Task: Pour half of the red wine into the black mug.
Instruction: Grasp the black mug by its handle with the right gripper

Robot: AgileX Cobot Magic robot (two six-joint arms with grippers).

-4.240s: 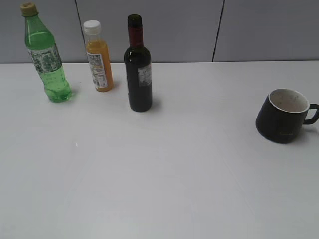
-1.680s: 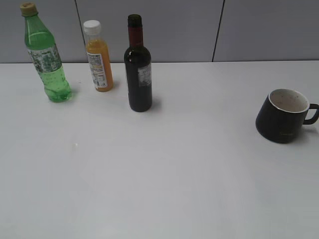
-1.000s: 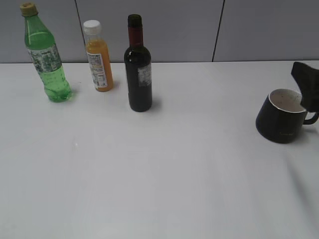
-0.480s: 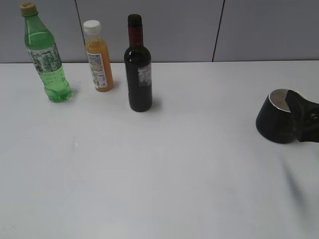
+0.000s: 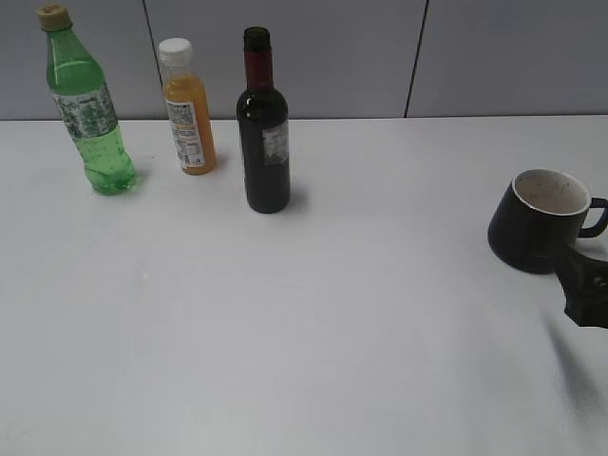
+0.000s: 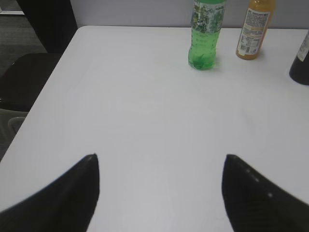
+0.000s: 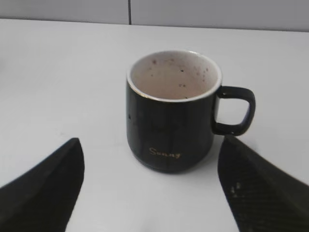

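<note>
So right now my right gripper point(image 7: 149, 186) is above the white counter point(image 5: 332, 313), just in front of the squat matte black mug with the white inside point(image 7: 171, 113), fingers spread wide with the mug lined up in the gap but not touching it. The handle sticks out to the right in my right wrist view, close to where that side's finger would pass. The inside has dark specks but no liquid in it that I can see.

My left gripper point(image 6: 159, 193) is also spread wide, holding nothing, hovering over bare counter. The small dark glass wine bottle with the dark red foil neck point(image 5: 263, 123) stands upright well away from the mug, on the far left half of the counter, next to the orange juice bottle with the white cap point(image 5: 186, 109) and the green plastic bottle point(image 5: 87, 104).

What worries me:

- If I close on the mug off-centre, a finger clips the handle and spins or shoves the mug instead of gripping it.
- Coming in too low, I could just bulldoze it across the counter.
- The wine bottle is tall and narrow, with the juice bottle just beside it. A sloppy left approach knocks one of them over.
- I can't tell if the wine bottle's neck is open or capped.
- "Half" is going to be guesswork through dark glass, so overpouring is likely.
</note>
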